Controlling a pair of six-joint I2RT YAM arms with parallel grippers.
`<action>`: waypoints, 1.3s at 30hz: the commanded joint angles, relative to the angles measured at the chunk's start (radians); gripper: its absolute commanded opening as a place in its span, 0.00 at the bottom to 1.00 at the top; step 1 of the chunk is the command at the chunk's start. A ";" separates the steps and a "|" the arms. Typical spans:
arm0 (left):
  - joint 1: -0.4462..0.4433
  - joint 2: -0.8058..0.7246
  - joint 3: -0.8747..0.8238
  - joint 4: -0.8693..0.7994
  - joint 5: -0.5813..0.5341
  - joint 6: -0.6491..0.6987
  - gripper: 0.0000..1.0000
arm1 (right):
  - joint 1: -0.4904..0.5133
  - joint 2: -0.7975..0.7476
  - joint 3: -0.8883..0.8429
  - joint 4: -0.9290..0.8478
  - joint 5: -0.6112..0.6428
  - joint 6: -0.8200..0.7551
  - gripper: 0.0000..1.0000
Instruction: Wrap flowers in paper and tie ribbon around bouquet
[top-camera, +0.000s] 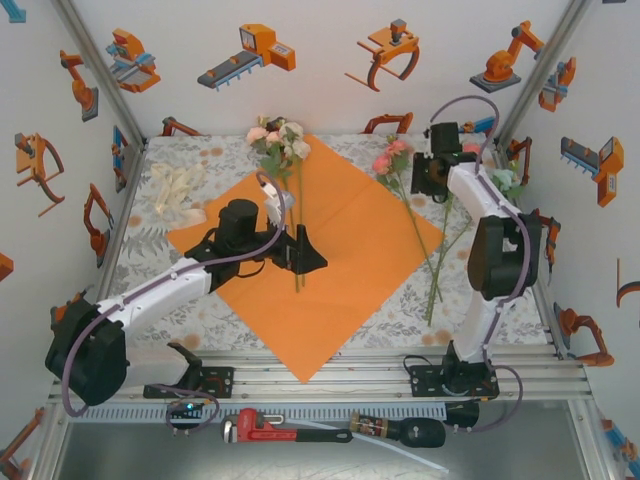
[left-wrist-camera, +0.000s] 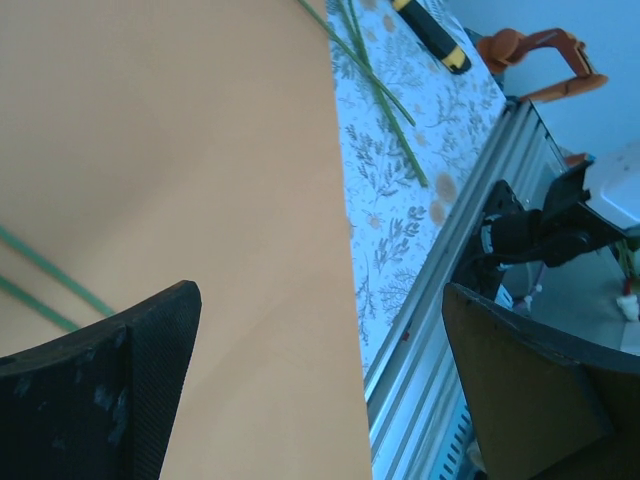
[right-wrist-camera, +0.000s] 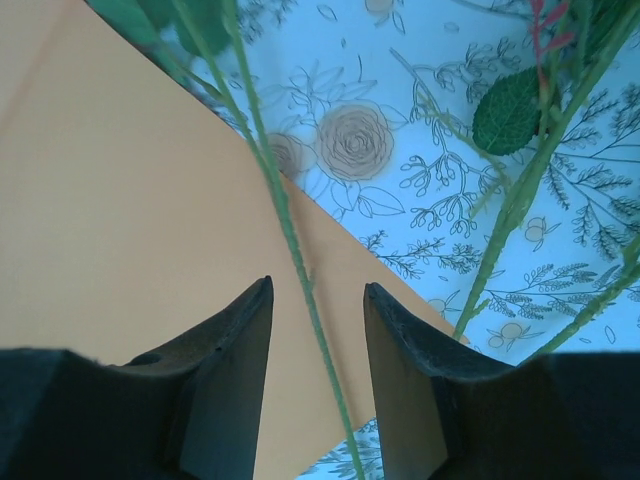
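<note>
Table (top-camera: 390, 325) w/ floral cloth. Orange paper (top-camera: 350, 230) lies flat on it, turned like a diamond, one corner over the near rail, not wrapped yet. L arm (top-camera: 150, 290) reaches in from near-left over the paper's middle; R arm (top-camera: 495, 250) stands at the right, bent down to the paper's far-right edge.

Flowers (top-camera: 278, 140) in 2 lots: one bunch w/ heads at the paper's back corner, stems running down across the sheet; second lot (top-camera: 393, 160) at the right, heads near the R wrist, stems crossing the paper's right corner onto the cloth. Ribbon (top-camera: 178, 192) in a loose heap on the cloth, back-left, off the paper, apart from both arms.

L gripper (left-wrist-camera: 318, 300): jaws spread fully wide, nothing between them, above the paper's middle. R gripper (right-wrist-camera: 318, 290): jaws about half apart, one thin stem (right-wrist-camera: 290, 230) runs through the gap; pads look clear of it, no grip seen.

Red wrench (top-camera: 268, 428) on the front shelf.
</note>
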 joint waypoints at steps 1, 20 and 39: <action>-0.005 0.002 0.036 0.002 0.030 0.042 0.99 | 0.008 0.043 0.024 -0.034 -0.041 -0.046 0.40; -0.005 0.016 0.060 -0.087 -0.083 0.067 0.99 | 0.008 0.202 0.090 -0.059 -0.107 -0.035 0.22; 0.029 -0.167 -0.004 -0.198 -0.628 -0.009 0.99 | 0.164 -0.117 0.056 0.167 -0.169 0.316 0.00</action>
